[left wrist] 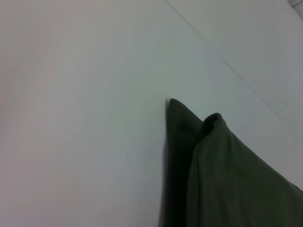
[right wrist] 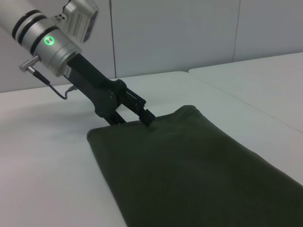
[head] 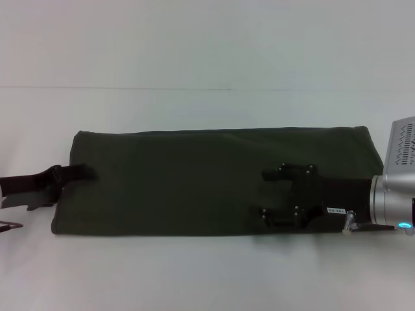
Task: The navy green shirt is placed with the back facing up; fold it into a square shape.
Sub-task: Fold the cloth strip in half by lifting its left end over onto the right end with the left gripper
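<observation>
One navy green shirt, folded long, no lettering visible. Left gripper open at its nine o'clock edge; right gripper open above it at three o'clock.

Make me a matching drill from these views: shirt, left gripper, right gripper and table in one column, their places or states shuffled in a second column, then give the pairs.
Column one:
1. navy green shirt
2. left gripper
3. right gripper
4. table

Column two:
A. white surface under everything
B. over the shirt's right-hand part, fingers spread
C. folded into a long band, plain side up
D. at the shirt's left end

Pairs: 1-C, 2-D, 3-B, 4-A
</observation>
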Controlling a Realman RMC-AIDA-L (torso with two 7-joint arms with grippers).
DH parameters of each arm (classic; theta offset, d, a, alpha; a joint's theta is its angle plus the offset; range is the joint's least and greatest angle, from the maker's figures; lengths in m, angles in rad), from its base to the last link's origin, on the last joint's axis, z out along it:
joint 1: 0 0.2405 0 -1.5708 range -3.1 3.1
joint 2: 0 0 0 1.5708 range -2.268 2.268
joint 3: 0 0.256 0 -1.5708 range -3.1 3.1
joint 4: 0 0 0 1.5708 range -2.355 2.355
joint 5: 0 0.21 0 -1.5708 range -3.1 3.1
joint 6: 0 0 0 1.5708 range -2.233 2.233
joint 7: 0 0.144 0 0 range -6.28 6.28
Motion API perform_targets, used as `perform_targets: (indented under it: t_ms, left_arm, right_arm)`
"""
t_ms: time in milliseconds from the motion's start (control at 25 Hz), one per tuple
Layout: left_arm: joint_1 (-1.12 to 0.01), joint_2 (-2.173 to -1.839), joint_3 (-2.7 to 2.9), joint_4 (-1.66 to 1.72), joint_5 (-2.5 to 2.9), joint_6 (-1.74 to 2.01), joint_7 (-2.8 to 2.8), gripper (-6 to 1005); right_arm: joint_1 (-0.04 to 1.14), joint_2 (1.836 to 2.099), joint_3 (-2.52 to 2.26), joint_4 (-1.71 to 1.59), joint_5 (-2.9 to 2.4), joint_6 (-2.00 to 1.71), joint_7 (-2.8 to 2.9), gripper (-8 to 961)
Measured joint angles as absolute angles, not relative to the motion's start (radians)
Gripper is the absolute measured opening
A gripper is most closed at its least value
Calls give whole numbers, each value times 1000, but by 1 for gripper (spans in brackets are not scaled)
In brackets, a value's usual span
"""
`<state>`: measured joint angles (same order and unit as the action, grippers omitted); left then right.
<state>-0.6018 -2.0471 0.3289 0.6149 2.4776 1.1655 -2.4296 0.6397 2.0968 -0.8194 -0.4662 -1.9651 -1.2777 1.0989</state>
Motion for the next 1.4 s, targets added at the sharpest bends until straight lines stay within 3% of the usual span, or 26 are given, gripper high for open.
perform_targets:
  t_ms: [680, 800, 1200, 1400]
  left_arm:
    - [-642, -2057, 334, 557, 2441, 1148, -2374, 879]
    - [-646, -2054, 338, 558, 2448, 1154, -2377, 676]
    - [-649, -2051, 342, 561, 2459, 1146, -2378, 432]
    - [-647, -2051, 339, 562, 2459, 1146, -2379, 233]
  right_arm:
    - [641, 2096, -820, -470, -1954, -1286, 1112, 850]
    - [637, 2095, -820, -473, -1945, -1291, 1112, 850]
    - [635, 2093, -827, -475, -1937, -1300, 1112, 846]
    - [634, 2095, -826, -474, -1937, -1307, 1112, 844]
